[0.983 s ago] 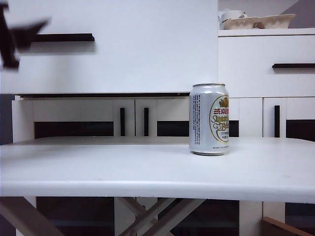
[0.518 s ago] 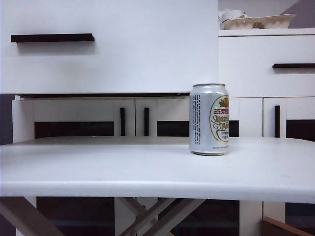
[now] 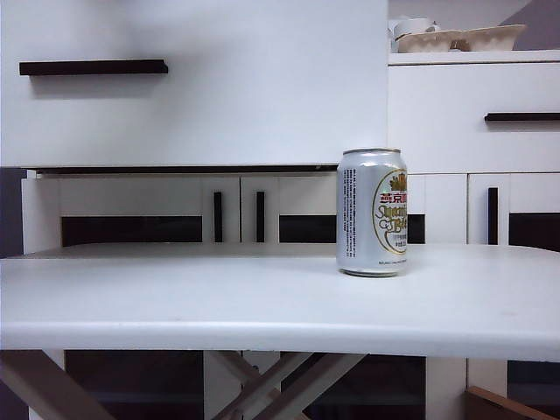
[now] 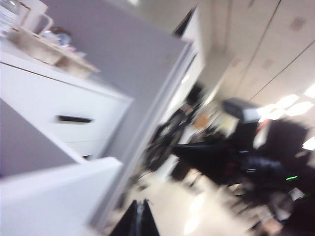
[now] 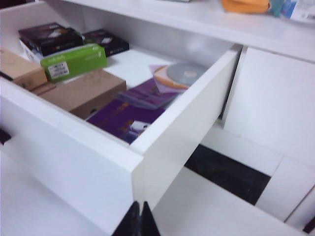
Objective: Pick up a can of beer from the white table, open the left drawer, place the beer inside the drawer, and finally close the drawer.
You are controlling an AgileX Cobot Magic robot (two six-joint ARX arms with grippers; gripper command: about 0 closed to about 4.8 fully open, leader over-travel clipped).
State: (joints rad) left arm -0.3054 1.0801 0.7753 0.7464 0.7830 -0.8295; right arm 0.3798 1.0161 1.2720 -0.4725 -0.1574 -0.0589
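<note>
can of beer [image 3: 372, 213] stood upright on white table [image 3: 262, 302], just below left drawer's [image 3: 192, 83] R corner | drawer pulled open, boxes inside, free room further back | L gripper [image 4: 139, 222] shut, empty, aimed away from drawer | R gripper [image 5: 138, 221] shut, empty, over drawer's corner; I judged R arm nearer can.

You see can of beer [image 3: 372, 213] upright on white table [image 3: 175, 306], right of centre, label facing right. Behind it, left drawer [image 3: 219, 87] stands pulled out, front looming large, black bar handle [image 3: 94, 67] at upper left. Twin drawer [image 3: 472, 118] on right sits closed. Bowls [image 3: 459, 38] rest on cabinet top. You see no gripper.
</note>
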